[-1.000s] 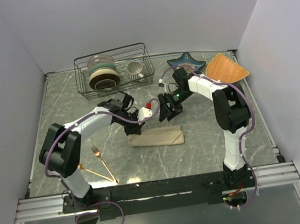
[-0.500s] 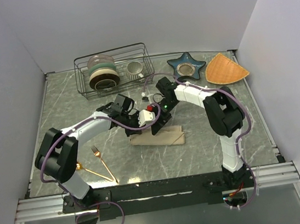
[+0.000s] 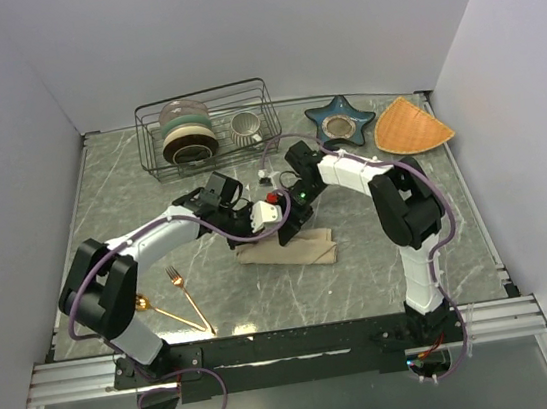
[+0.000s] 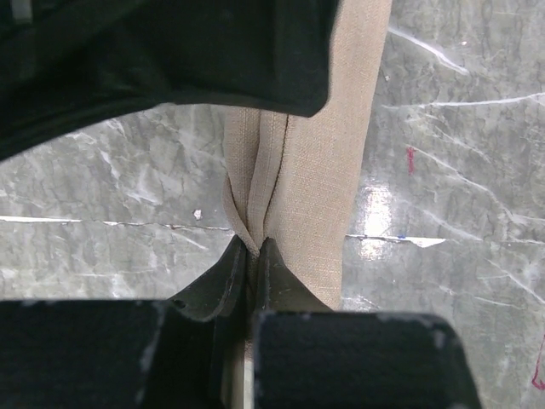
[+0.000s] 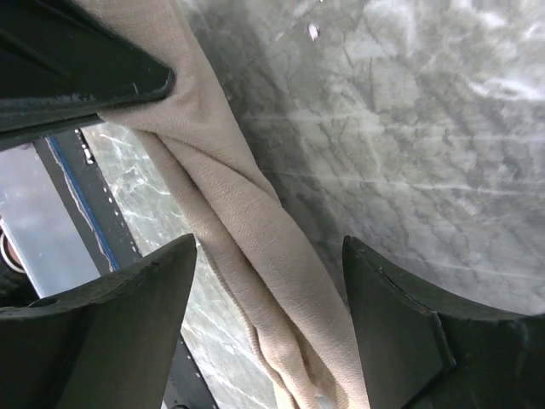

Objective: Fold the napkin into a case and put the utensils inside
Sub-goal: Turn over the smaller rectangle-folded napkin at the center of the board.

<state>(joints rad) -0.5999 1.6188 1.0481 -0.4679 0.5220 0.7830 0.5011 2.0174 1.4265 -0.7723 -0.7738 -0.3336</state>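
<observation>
The napkin (image 3: 305, 253) lies mid-table as a long folded beige strip, its left part lifted. My left gripper (image 3: 262, 234) is shut on a raised fold of the napkin (image 4: 315, 196), the cloth pinched between its two tips (image 4: 253, 247). My right gripper (image 3: 291, 224) hovers just right of it, open, its fingers (image 5: 145, 290) straddling the twisted napkin (image 5: 255, 230) without touching it. The utensils lie on the table at the front left. They are a gold fork (image 3: 187, 295) and a gold spoon (image 3: 172, 317), and both lie apart from the napkin.
A wire rack (image 3: 204, 98) with bowls and a cup stands at the back. A blue star-shaped dish (image 3: 340, 123) and an orange wedge mat (image 3: 410, 126) sit at the back right. The two wrists are crowded together over the napkin.
My right arm has shifted slightly left and down, just above the napkin. My left gripper has barely moved, with the napkin's fold lifted in it.
</observation>
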